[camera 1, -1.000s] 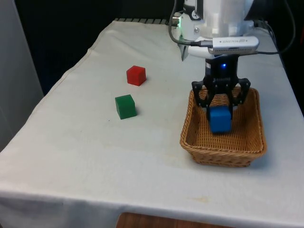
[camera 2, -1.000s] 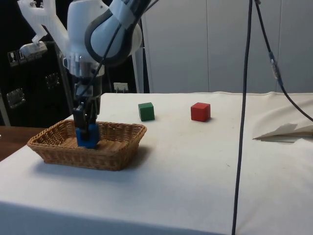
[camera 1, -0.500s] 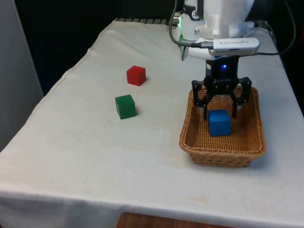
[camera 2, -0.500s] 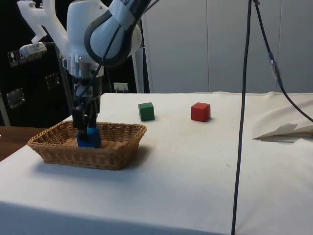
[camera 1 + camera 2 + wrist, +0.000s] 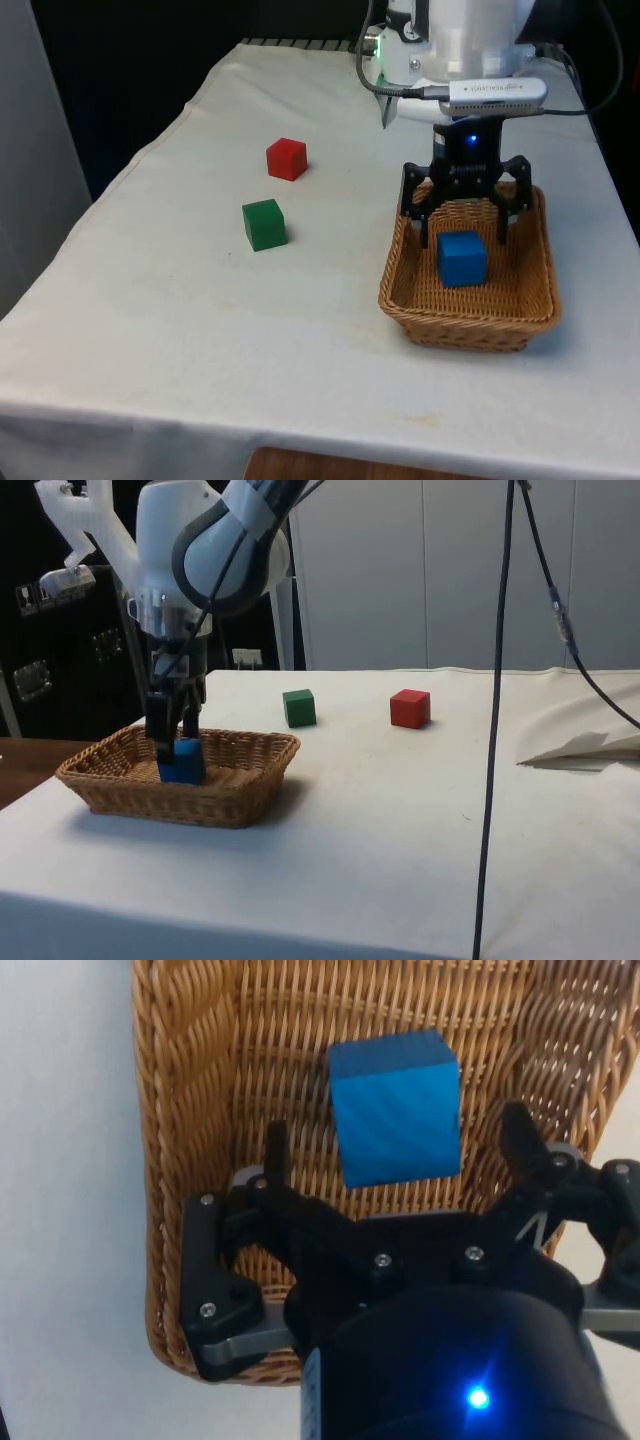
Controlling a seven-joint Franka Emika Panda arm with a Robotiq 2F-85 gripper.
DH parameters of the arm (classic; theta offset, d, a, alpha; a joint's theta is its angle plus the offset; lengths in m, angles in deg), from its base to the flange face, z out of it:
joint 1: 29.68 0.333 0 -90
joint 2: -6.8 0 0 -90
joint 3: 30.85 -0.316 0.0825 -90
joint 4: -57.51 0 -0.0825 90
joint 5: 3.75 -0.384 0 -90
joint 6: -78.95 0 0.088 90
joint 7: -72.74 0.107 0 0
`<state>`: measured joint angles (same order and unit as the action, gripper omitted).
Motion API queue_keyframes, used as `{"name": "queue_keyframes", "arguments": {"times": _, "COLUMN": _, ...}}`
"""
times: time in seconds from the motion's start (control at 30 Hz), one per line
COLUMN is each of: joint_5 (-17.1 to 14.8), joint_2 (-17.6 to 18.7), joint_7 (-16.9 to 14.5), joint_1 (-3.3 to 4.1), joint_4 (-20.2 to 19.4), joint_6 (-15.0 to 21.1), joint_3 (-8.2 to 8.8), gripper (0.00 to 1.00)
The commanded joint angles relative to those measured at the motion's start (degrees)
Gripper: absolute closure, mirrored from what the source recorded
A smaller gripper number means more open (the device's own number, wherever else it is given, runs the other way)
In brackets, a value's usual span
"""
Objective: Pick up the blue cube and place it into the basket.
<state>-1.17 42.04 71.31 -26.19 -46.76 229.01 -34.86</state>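
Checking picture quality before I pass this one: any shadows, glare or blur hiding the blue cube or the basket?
Front view: even light, blue cube clear inside the basket, soft shadow on the cloth along the basket's base. Side view: gripper partly covers the cube. Wrist view: cube sharp between the open fingers, no glare.

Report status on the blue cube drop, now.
Gripper open, above the basket. Blue cube released, resting on the basket floor. Nothing in the way.
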Motion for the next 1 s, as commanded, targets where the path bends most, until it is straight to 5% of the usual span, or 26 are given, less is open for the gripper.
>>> {"name": "queue_keyframes", "arguments": {"times": 0.0, "joint_5": 0.0, "joint_2": -0.5, "joint_7": 0.2, "joint_1": 0.06, "joint_4": -0.1, "joint_6": -0.2, "joint_3": 0.06, "gripper": 0.0}}
{"name": "queue_keyframes", "arguments": {"times": 0.4, "joint_5": -0.1, "joint_2": -3.4, "joint_7": 0.5, "joint_1": 0.06, "joint_4": -0.2, "joint_6": -1.5, "joint_3": 0.06, "gripper": 0.0}}
{"name": "queue_keyframes", "arguments": {"times": 0.97, "joint_5": -0.2, "joint_2": -8.4, "joint_7": -0.4, "joint_1": -0.92, "joint_4": -0.7, "joint_6": -4.8, "joint_3": 0.97, "gripper": 0.0}}
